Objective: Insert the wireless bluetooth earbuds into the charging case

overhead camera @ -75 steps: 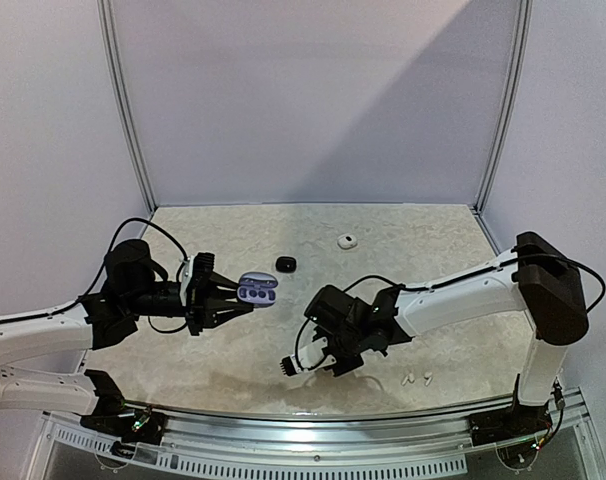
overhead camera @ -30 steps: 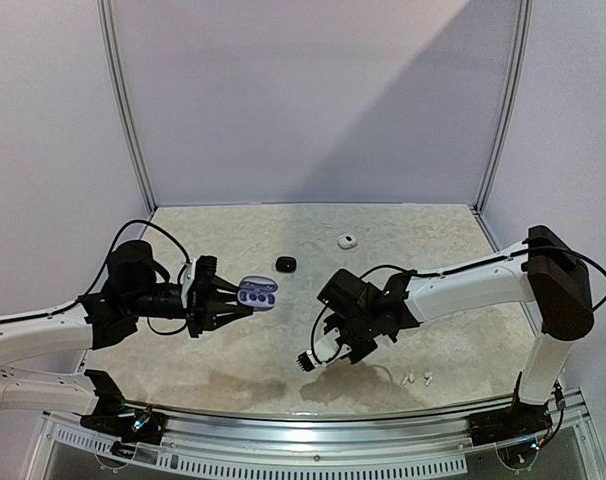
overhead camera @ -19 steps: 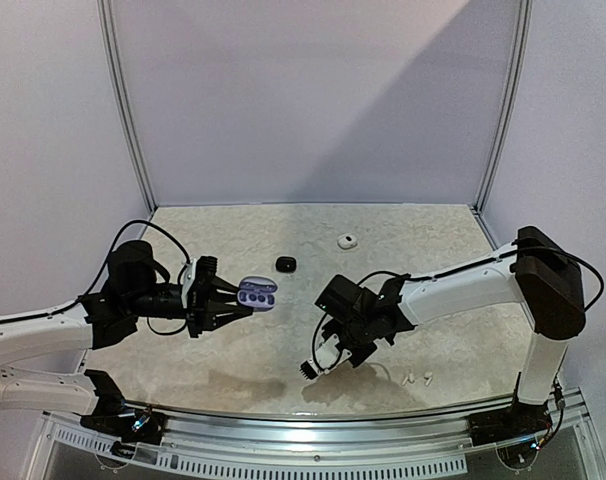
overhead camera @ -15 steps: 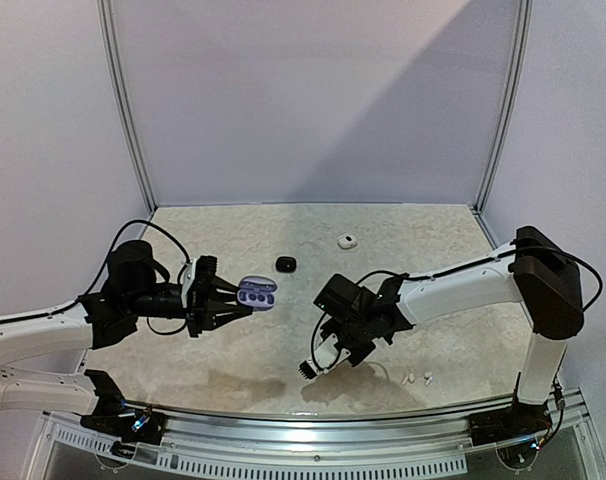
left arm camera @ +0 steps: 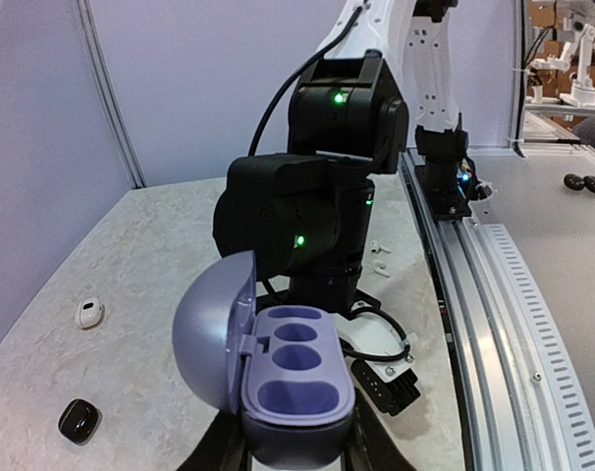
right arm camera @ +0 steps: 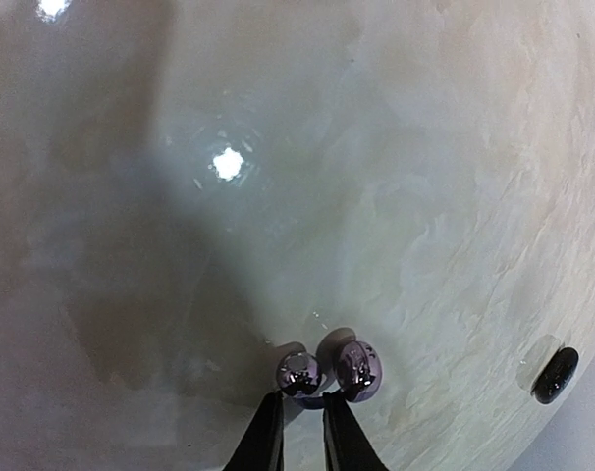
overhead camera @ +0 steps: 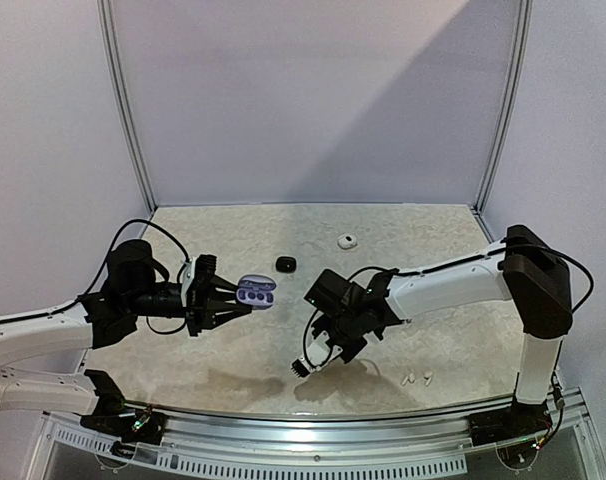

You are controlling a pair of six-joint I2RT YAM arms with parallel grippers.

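Pick-up in hand: the right tool [right arm camera: 299,427] points down at the bench [right arm camera: 435,177], tips close together with a thin slit between them. One dark purplish earbud [right arm camera: 299,374] sits right at the tips; I cannot tell whether it is pinched or only touched. A thin band joins its two ends. Both are small, glossy, rounded beads that look slippery. The bench is polished, pale, marbled and reflective.

Judgement: take the bud centred across its width. Lift slowly, since so smooth a bead may squirt out.

The left tool [overhead camera: 221,300] pinches the open lilac charging case [left arm camera: 297,388] aloft. It is matte plastic, the domed lid is back and the wells are empty. The white stemmed pair [overhead camera: 416,379] lies near the bench's front edge.
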